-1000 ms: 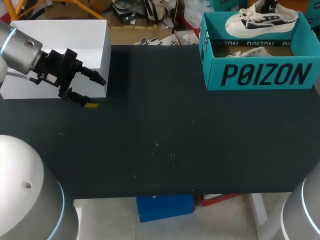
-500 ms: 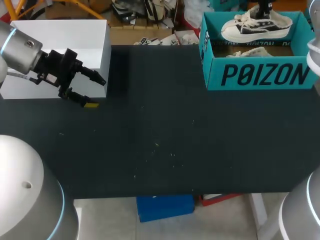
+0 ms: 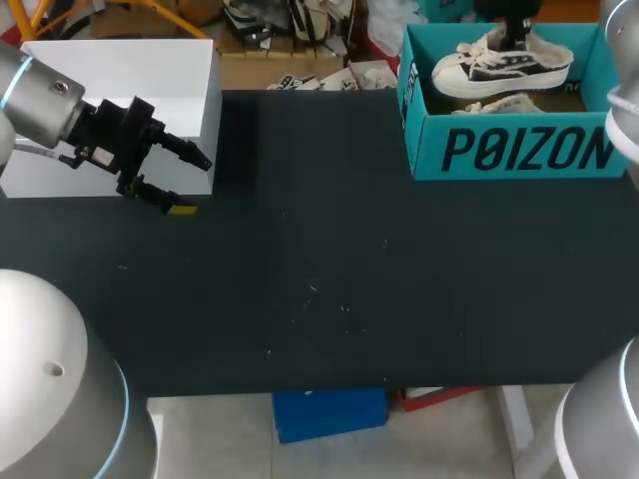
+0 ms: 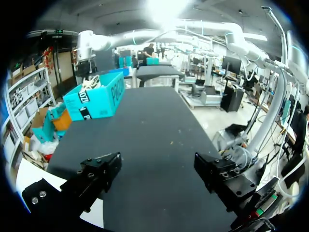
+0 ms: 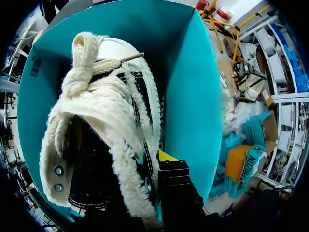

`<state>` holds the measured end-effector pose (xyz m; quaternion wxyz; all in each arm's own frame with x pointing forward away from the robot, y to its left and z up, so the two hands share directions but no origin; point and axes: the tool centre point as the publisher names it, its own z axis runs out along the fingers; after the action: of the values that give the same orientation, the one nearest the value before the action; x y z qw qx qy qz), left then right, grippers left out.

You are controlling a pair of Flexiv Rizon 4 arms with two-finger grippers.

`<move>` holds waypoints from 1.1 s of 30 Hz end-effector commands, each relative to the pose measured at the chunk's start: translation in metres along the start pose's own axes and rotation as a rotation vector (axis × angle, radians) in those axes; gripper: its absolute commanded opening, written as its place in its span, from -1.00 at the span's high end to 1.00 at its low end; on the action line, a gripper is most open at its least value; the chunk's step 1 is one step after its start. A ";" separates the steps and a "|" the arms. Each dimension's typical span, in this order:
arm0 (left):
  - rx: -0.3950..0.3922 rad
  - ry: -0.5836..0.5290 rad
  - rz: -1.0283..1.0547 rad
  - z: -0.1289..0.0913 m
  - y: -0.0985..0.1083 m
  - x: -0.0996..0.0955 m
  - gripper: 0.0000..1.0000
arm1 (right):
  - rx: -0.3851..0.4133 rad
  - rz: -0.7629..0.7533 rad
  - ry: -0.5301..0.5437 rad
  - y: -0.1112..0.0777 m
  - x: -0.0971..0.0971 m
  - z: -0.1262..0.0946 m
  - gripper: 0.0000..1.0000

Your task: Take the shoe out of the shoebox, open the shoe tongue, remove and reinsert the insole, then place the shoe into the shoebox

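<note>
Since a second ago your right arm has carried the shoe (image 3: 499, 68) leftward and down into the box (image 3: 519, 150); your left arm has not stirred.

On the dark bench (image 3: 319, 299) the teal box sits at the far right and a white block (image 3: 120, 70) at the far left. The shoe hangs in the open box, with a second shoe (image 3: 489, 104) lying on the box floor beneath it. Its long axis runs along the box's long side, toe towards the bench's middle.

Your right claw (image 3: 511, 30) takes it from above at the collar. The wrist view shows one yellow tip against the outside of the shoe's side and the other hidden in the opening, so read it as clamped on the shoe. Your left claw (image 3: 188, 185) stands wide and holds nothing, just beside the white block and well apart from the shoe.

Open bench lies nearer you and to the left of the right claw. The right arm is by far the nearer, and the shoe is on its way down into the box.
</note>
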<state>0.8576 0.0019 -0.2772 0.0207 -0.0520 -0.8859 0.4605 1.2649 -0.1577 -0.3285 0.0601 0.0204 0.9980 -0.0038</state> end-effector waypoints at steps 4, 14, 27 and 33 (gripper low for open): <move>-0.003 0.003 -0.001 0.000 0.000 0.000 -1.00 | -0.007 0.001 0.007 0.002 -0.003 0.022 1.00; -0.003 0.003 -0.001 0.000 0.000 0.000 -1.00 | -0.017 0.004 0.023 -0.001 -0.001 0.038 1.00; -0.003 0.003 -0.001 0.000 0.000 0.000 -1.00 | -0.010 0.022 0.025 -0.006 -0.011 0.051 0.15; -0.003 0.003 -0.001 0.000 0.000 0.000 -1.00 | -0.003 0.037 0.036 -0.010 -0.009 0.046 -1.00</move>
<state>0.8576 0.0019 -0.2773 0.0207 -0.0520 -0.8859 0.4605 1.2650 -0.1657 -0.3743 0.0697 0.0377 0.9969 -0.0014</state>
